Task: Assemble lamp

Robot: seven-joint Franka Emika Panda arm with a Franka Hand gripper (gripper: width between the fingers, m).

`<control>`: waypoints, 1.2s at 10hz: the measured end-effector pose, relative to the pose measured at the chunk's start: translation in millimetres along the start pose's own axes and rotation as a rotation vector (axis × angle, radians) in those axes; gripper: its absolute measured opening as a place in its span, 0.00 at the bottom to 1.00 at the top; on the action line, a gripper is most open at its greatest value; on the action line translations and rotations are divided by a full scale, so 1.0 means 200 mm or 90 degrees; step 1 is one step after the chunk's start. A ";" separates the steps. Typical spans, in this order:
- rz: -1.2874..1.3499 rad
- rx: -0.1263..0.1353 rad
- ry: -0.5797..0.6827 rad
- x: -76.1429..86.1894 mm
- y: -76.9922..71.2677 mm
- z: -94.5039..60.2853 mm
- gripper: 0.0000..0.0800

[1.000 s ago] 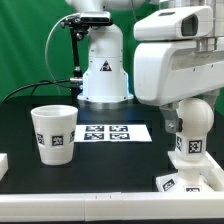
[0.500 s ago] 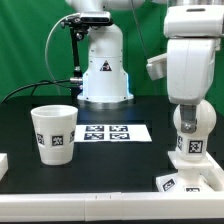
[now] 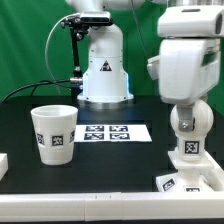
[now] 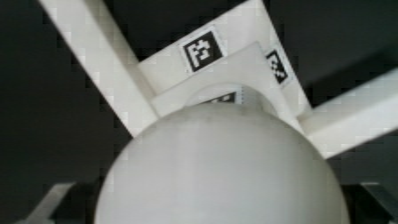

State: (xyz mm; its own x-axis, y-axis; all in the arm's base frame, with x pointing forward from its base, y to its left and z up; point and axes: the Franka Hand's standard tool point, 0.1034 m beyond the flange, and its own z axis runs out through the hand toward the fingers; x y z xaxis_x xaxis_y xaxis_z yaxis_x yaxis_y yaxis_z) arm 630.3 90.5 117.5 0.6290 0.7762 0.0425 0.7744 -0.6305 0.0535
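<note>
Bulb (image 3: 188, 122) sits upright on base (image 3: 192, 182), ext. view's right, under gripper (image 3: 186, 104). We can't tell finger gap or hold. Prob. light, rigid, slick plastic; we'd pinch the round head.

Shade (image 3: 54, 130), bulb (image 3: 195, 114) and base (image 3: 192, 179): smooth matt white plastic; table (image 3: 110, 165) matt black.

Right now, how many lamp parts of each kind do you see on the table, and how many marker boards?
shade: 1
bulb: 1
base: 1
marker board: 1
Total: 4
</note>
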 end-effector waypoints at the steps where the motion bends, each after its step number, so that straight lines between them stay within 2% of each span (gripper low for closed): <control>1: 0.092 0.005 0.011 0.00 0.01 0.00 0.72; 2: 0.196 0.008 0.017 0.01 0.01 0.00 0.72; 5: 0.435 0.003 0.041 0.02 0.05 -0.01 0.72; 8: 0.541 0.002 0.046 0.02 0.07 -0.02 0.72; 10: 0.632 0.004 0.046 0.01 0.08 -0.02 0.72; 12: 0.832 0.005 0.040 0.01 0.06 -0.01 0.72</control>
State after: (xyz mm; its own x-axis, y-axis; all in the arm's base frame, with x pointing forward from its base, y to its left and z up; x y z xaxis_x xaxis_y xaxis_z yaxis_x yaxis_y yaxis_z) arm 640.4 83.8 119.5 0.9072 -0.4076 0.1041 -0.4024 -0.9130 -0.0677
